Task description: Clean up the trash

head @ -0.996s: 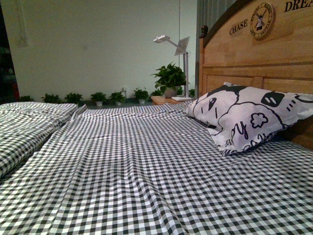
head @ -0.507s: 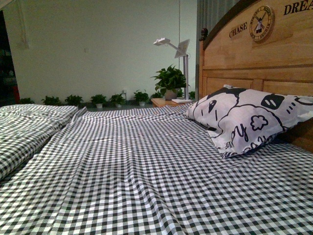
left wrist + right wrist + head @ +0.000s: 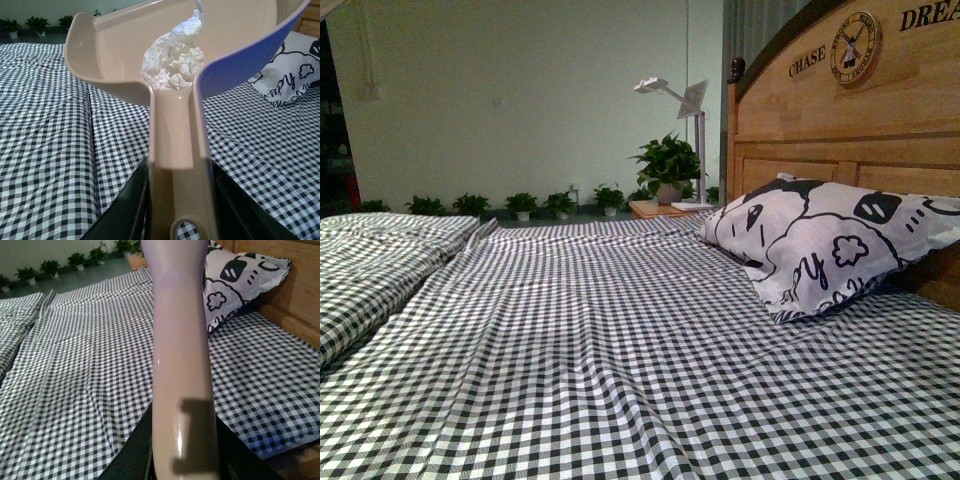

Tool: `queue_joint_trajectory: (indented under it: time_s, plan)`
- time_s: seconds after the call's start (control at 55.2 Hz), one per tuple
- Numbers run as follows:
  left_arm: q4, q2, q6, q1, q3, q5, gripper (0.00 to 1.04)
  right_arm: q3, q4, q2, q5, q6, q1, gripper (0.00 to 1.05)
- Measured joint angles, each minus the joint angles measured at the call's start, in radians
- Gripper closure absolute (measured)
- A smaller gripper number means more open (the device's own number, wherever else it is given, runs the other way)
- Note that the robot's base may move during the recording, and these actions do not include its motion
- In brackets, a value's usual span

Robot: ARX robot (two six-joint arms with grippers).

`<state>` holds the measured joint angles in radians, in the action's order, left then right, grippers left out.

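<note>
In the left wrist view the trash (image 3: 173,62), a crumpled wad of white paper, lies inside the beige dustpan (image 3: 110,55), down where the pan meets its handle. My left gripper (image 3: 180,200) is shut on that handle, and the pan is held up above the checked bed. The right wrist view shows my right gripper (image 3: 182,450) shut on the beige brush handle (image 3: 181,340), which rises out of the frame; the brush head is out of view. Neither gripper nor the trash shows in the front view.
A black-and-white checked sheet (image 3: 600,340) covers the bed. The printed pillow (image 3: 820,245) leans on the wooden headboard (image 3: 840,120) at the right. A bedside table with a plant (image 3: 667,165) and lamp stands behind, and small potted plants line the far wall.
The front view has shifted slightly; the bed, pillow and headboard look the same. No arm enters that view.
</note>
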<state>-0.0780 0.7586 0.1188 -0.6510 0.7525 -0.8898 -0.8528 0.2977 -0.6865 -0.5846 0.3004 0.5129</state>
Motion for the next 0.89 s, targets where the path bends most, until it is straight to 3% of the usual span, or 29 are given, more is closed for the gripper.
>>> queue_joint_trajectory:
  time_s: [0.888]
  plan:
    - [0.000, 0.000, 0.000, 0.000, 0.000, 0.000, 0.76, 0.000, 0.000, 0.000, 0.000, 0.000, 0.000, 0.85]
